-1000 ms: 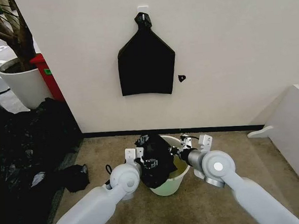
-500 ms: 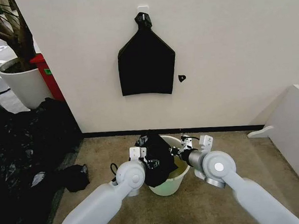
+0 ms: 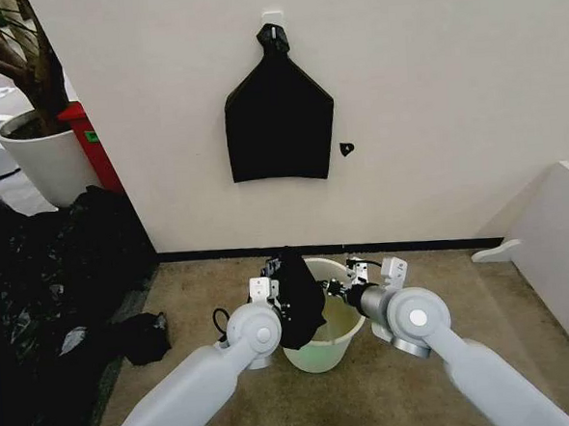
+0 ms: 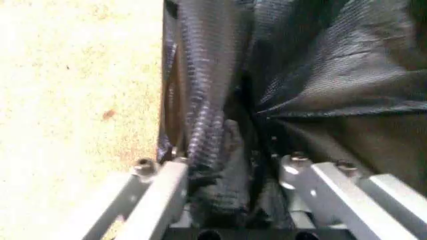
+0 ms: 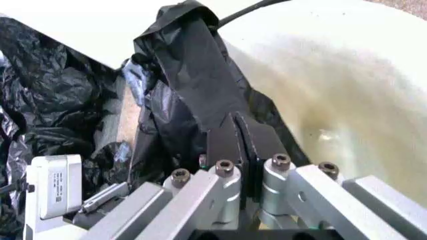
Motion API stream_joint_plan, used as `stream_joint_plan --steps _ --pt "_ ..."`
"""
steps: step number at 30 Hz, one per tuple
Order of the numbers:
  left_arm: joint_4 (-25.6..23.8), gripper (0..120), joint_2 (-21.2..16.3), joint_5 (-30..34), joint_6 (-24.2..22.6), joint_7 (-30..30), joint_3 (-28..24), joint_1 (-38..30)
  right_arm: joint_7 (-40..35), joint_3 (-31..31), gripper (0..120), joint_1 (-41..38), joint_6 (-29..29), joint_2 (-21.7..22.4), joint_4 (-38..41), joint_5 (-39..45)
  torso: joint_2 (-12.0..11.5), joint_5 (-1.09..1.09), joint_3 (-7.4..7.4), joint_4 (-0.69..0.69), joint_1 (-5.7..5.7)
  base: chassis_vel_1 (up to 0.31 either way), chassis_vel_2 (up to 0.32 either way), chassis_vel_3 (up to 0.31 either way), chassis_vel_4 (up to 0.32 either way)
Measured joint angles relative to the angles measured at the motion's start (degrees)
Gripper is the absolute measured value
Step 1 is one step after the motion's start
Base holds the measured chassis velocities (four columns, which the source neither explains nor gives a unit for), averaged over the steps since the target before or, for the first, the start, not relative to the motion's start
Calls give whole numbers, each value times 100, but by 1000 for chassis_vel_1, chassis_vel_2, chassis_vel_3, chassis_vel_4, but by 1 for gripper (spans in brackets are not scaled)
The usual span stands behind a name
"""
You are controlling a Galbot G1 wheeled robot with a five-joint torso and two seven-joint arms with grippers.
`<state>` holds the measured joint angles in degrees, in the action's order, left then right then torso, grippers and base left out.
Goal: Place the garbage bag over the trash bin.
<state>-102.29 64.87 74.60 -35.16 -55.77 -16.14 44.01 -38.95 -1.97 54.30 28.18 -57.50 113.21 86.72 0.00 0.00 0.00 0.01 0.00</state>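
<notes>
**Bag pinched by right claw at bin rim, left claw still closing, not yet over it**

Garbage bag [image 3: 298, 304] hangs bunched at the left side of the trash bin [image 3: 333, 350], draped against the rim, mouth not spread. Left claw [image 4: 230, 167] is still closing on a gathered fold of film. Right claw [image 5: 245, 137] has its pads pressed together on a thin bag edge, over the bin opening.

Handling call: film looks thin, glossy, limp and near weightless. It will slip and collapse, so take it at the mouth hem on opposite sides, not mid-panel.

Bin interior [image 5: 347, 115] is bare cream plastic, with one small speck low on the wall. Bag contents: cannot tell.
</notes>
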Motion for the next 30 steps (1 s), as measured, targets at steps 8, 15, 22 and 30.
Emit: stream_joint_plan --steps 8,15,22,30 --pt "-16 0 26 -9 25 73 0 15 470 -98 1 141 21 110 58 -461 0 0 0 -3 0 0 0 0 0" --pt "-24 0 -14 -42 54 115 20 59 1966 -164 26 246 79 366 -469 -1174 0 1 0 -2 0 0 0 0 0" --pt "16 0 32 -85 91 124 21 65 2216 -107 51 250 300 338 -631 -957 0 0 0 -2 0 0 0 0 0" --pt "-25 0 4 -93 109 125 20 109 2159 20 81 31 512 122 -999 -736 0 -1 0 -1 0 0 0 0 0"
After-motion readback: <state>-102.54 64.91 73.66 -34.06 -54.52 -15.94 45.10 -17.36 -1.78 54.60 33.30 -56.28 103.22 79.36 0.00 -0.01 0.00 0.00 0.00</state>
